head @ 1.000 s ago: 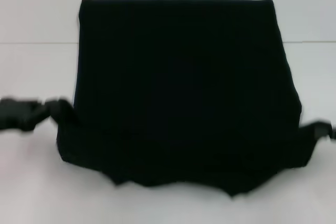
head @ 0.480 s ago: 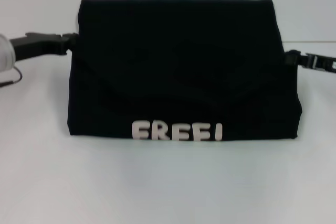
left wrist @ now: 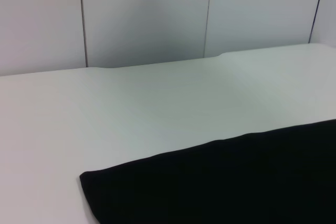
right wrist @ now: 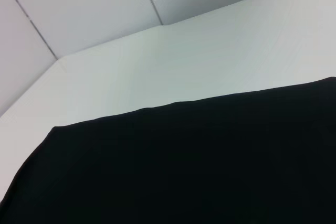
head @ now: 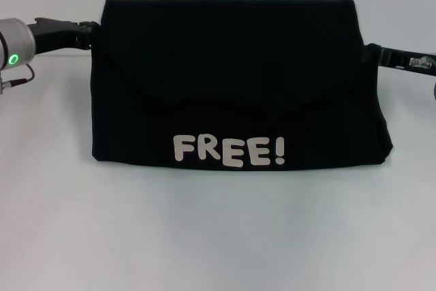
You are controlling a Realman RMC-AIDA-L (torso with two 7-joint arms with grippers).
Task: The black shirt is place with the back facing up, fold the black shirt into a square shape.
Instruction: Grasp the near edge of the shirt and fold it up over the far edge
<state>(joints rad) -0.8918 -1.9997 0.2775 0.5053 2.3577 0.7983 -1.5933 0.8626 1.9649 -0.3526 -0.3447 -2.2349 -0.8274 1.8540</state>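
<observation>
Shirt (head: 238,80) lies folded on the white table (head: 218,236), a wide block with its long axis running left to right and the white lettering "FREE!" (head: 229,151) along its near edge.

Left to right, we record:

- Left end effector (head: 87,31): at the shirt's far left corner, touching or just beside the cloth. The shirt lies to its right. It is closed; we cannot tell whether it is holding fabric.
- Shirt: between the two arms, near edge straight, a diagonal fold line across the upper layer.
- Right end effector (head: 373,52): at the shirt's right edge, a little nearer than the far corner. The shirt lies to its left. It is likewise closed, probably holding fabric.

We judge both arms about equally near. The block is wider than deep, so we judge a further fold across the long axis remains.
</observation>
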